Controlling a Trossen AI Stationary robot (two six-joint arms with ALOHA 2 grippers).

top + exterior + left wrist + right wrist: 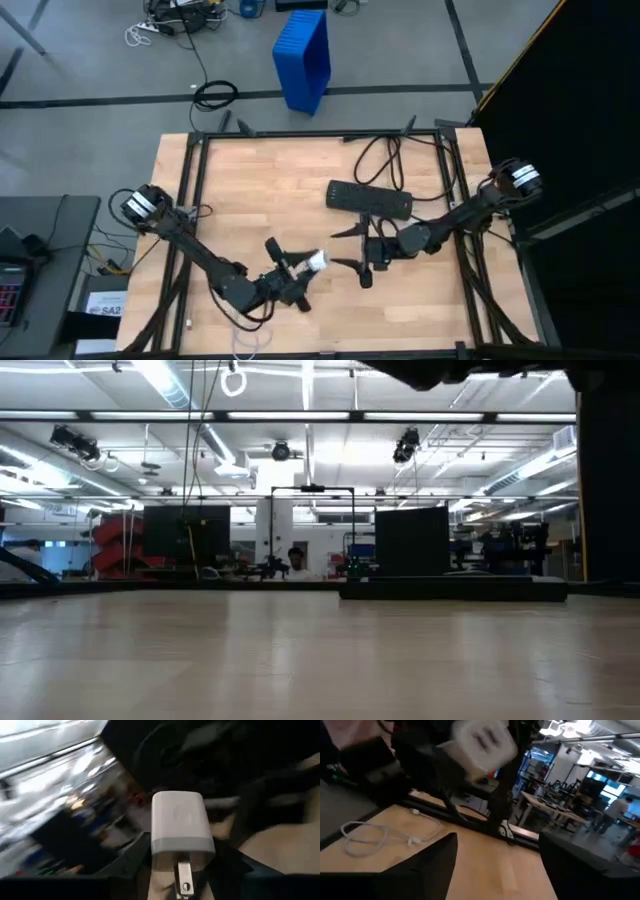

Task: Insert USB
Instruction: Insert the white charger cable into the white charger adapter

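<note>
At six o'clock, the left gripper point(300, 268) clamps a white charger block point(180, 827).
Right gripper point(362, 252) spread wide, empty; USB point(385, 835) on table point(290, 190).

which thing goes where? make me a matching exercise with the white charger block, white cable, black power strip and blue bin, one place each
Things:
1. white charger block
2. white cable
3. black power strip
4. blue bin

Places:
A. on the floor beyond the table
B. gripped by the left gripper, above the table
C. lying loose on the wood near the table's edge
D. on the table, just beyond the open right gripper

Pairs: 1-B, 2-C, 3-D, 4-A
</note>
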